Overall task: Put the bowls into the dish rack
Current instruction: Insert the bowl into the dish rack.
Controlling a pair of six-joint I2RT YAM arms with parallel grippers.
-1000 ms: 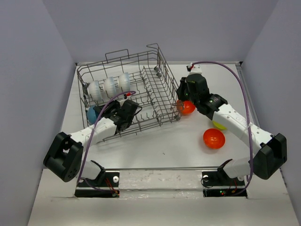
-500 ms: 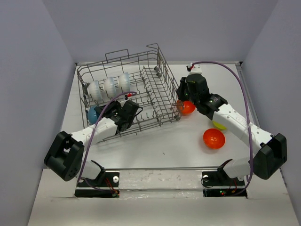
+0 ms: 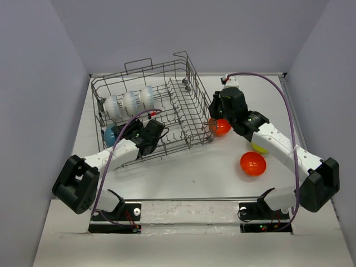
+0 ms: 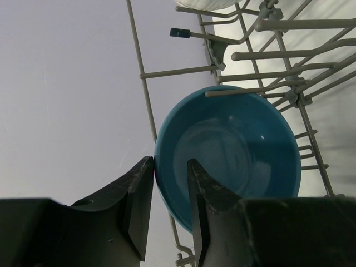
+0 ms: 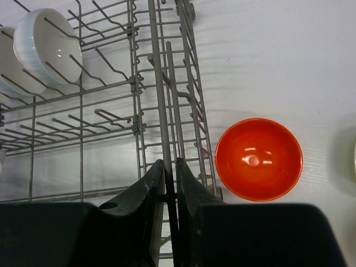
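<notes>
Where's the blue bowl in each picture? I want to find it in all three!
Top external: the blue bowl is on the left, at the left end of the dish rack.
Left wrist: the blue bowl fills the middle, with rack wires crossing it.
Right wrist: not in it.
Shared landmark: the dish rack, whose grey wires show in all three views.

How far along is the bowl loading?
Done: three white bowls stand in the rack. In hand: the left gripper is open around the blue bowl's rim inside it; the right gripper clamps a rack wire. Left: two orange bowls and a yellow-green one, on the table.
</notes>
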